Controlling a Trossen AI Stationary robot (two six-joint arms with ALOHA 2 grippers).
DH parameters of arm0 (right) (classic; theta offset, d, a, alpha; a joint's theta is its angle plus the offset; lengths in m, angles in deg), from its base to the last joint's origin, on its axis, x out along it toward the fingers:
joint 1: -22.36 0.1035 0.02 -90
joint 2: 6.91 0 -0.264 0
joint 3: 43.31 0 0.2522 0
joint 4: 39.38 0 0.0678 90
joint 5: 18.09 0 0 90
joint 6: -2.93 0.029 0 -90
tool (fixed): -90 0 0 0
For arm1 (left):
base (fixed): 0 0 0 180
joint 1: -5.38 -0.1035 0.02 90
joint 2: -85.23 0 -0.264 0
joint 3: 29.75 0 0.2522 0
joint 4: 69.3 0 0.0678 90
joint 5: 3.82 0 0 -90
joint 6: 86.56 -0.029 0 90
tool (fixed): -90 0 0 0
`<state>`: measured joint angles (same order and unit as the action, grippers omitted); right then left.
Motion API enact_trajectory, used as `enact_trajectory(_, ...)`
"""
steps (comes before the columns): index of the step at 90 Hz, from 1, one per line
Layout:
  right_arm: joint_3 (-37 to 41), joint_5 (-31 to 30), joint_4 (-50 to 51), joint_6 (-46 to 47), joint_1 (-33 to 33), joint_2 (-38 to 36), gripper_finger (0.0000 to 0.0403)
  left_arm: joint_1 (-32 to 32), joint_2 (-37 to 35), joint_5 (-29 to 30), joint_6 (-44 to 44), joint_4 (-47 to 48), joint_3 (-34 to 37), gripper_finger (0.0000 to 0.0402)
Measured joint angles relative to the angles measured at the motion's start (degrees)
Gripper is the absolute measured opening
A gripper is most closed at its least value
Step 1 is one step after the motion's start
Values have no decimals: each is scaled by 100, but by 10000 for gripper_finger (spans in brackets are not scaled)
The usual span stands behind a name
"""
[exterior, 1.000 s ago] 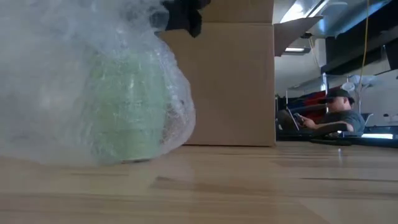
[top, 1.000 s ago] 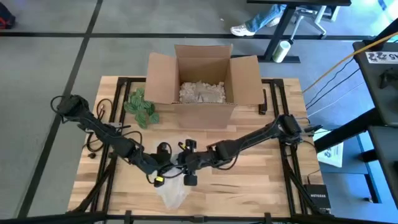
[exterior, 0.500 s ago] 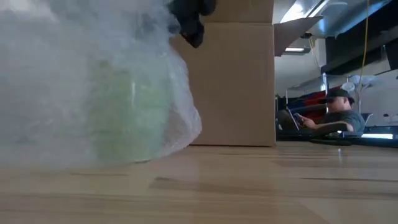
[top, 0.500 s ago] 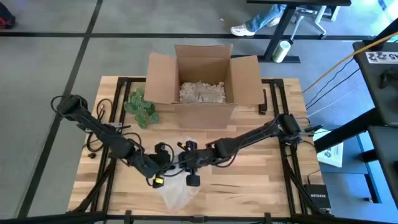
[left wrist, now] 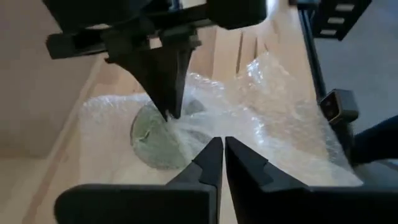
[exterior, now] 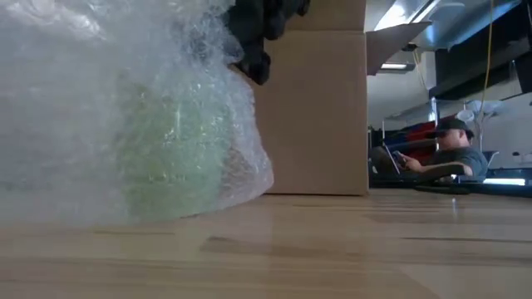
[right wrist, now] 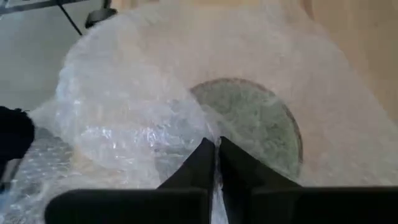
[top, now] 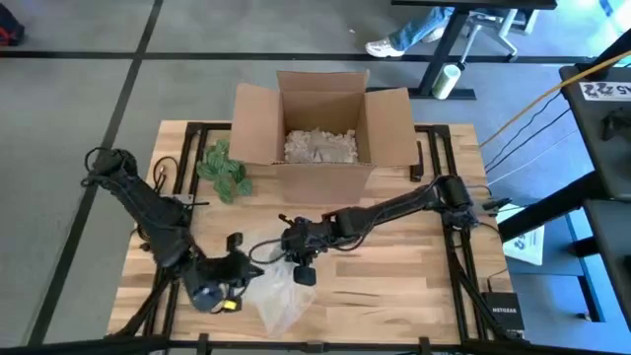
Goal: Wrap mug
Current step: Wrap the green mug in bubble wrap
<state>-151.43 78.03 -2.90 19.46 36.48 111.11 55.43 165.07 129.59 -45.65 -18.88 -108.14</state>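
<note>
Two matte-black jointed arms — loose black cables, tapering wedge-shaped jaws, one yellow tag.

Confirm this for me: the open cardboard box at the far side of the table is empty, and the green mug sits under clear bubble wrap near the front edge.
One thing is wrong: the open cardboard box is not empty; the high view shows pale packing filler inside it. The green mug does sit under the clear bubble wrap near the front edge.
</note>
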Motion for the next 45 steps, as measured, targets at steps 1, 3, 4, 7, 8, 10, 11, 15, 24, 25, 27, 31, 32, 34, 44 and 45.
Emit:
enact_trajectory(1, -11, -11, 23, -21, 2, 0, 0, 39, 0, 45, 42, 21, -9, 0)
enact_trajectory(3, -44, -56, 93, -26, 7, 0, 0, 119, 0, 130, 113, 54, -23, 0)
enact_trajectory(4, -66, -73, 128, -28, 6, 0, 0, 160, 0, 171, 156, 66, -27, 0)
enact_trajectory(7, -156, -111, 230, -26, 8, 0, 0, 269, 0, 283, 275, 108, -31, 0)
enact_trajectory(8, -193, -111, 262, -26, 6, 1, 0, 303, 0, 322, 335, 131, -31, 0)
enact_trajectory(10, -271, -110, 330, -24, 5, 2, 0, 367, 0, 384, 434, 190, -31, 0)
enact_trajectory(11, -316, -110, 367, -25, 5, 2, 0, 396, 0, 416, 496, 223, -31, 0)
enact_trajectory(15, -478, -109, 515, -41, -3, -3, 0, 503, 0, 495, 757, 364, -31, 0)
enact_trajectory(24, -815, -108, 918, -177, -3, 74, 0, 667, 5, 528, 1520, 808, -31, 0)
enact_trajectory(25, -862, -107, 985, -178, -3, 93, 0, 681, 7, 533, 1593, 850, -31, 0)
enact_trajectory(27, -957, -106, 1125, -181, -3, 142, 0, 707, 16, 537, 1739, 925, -31, 0)
enact_trajectory(31, -1191, -74, 1404, -182, -3, 289, 0, 754, 38, 544, 1962, 1061, -31, 0)
enact_trajectory(32, -1254, -66, 1463, -183, -4, 323, 0, 769, 45, 543, 2017, 1086, -31, 0)
enact_trajectory(34, -1380, -60, 1570, -183, -6, 389, 0, 798, 57, 543, 2102, 1124, -31, 0)
enact_trajectory(44, -1974, 50, 2266, -188, -31, 804, 0, 921, 121, 539, 2488, 1190, -31, 0)
enact_trajectory(45, -2023, 58, 2330, -188, -31, 840, 0, 937, 127, 535, 2526, 1206, -31, 0)
